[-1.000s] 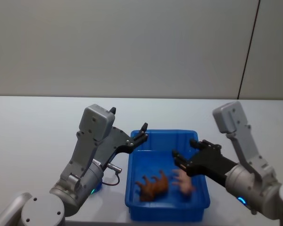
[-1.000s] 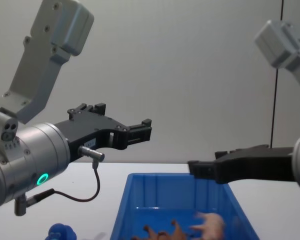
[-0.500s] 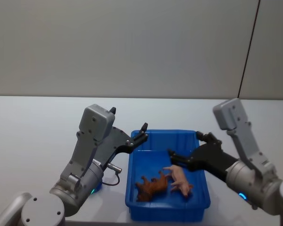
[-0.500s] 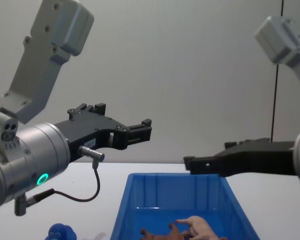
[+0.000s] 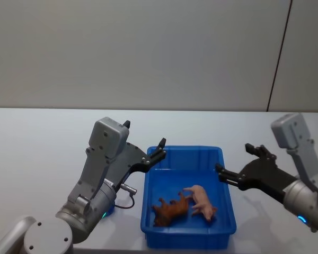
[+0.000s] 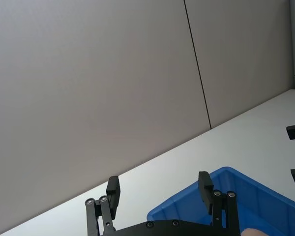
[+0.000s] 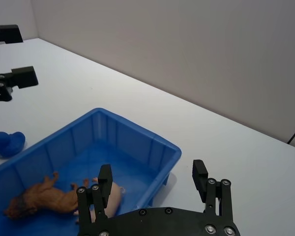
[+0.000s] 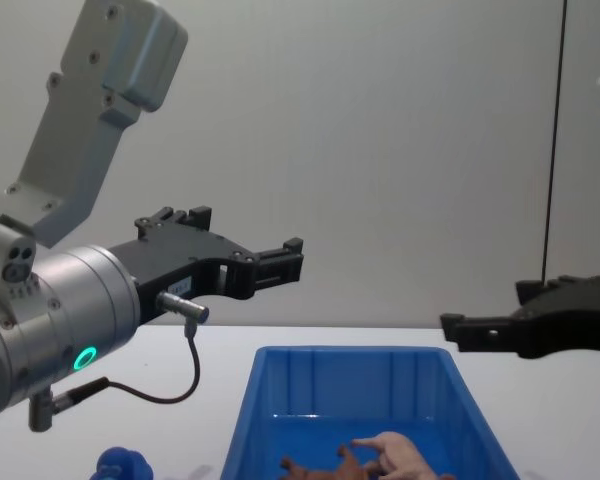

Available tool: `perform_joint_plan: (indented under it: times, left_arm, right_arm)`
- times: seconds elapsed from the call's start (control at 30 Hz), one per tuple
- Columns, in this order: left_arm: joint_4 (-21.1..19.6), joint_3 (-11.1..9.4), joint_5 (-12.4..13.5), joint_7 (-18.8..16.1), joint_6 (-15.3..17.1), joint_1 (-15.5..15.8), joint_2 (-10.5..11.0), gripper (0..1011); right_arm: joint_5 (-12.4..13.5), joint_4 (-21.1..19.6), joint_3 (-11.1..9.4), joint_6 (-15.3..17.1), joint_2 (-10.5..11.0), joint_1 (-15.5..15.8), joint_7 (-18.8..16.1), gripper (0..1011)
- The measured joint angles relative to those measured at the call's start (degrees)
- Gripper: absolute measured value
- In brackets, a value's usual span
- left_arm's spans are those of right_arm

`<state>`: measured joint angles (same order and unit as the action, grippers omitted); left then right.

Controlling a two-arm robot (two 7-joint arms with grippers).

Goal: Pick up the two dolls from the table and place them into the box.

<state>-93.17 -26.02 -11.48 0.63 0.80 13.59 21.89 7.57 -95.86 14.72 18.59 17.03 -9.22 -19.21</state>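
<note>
The blue box (image 5: 185, 153) stands on the white table (image 5: 42, 148) between my arms. On its floor lie a pale pink pig doll (image 5: 201, 200) and a brown four-legged doll (image 5: 172, 208), side by side and touching. Both show in the right wrist view, pig (image 7: 115, 192) and brown animal (image 7: 44, 196). A rounded blue doll (image 7: 7, 143) sits on the table outside the box, on its left. My left gripper (image 5: 159, 150) hovers open and empty over the box's far left corner. My right gripper (image 5: 234, 159) hangs open and empty just right of the box's right wall.
A black cable (image 8: 185, 375) loops under my left wrist. A plain grey wall (image 5: 148, 53) rises behind the table. Bare tabletop stretches on both sides of the box and behind it.
The pig fell from under my right gripper and settled on the box floor beside the brown doll. My right gripper then drew back to the right, off the box. The left arm stayed still.
</note>
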Motion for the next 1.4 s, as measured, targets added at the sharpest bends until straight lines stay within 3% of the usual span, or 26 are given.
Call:
perform_joint_plan:
  times: [0.4,0.97,1.4]
  left_arm:
    - [-0.96,0.26,-0.25,-0.12,1.26,-0.8,0.74,1001]
    - [-5.7,2.2,-6.12,-2.37,6.98,-6.32,6.02,1001]
    - [-4.37,3.61,-9.63,-0.22,11.78,-7.84,8.29,1001]
  right_arm:
    - [0.49,1.46,-1.48,-2.37,2.1,0.32,-1.48,1001]
    - [0.71,2.17,-2.23,-3.54,3.13,0.47,-2.17,1001]
    - [0.77,2.32,-2.38,-3.79,3.36,0.52,-2.31,1001]
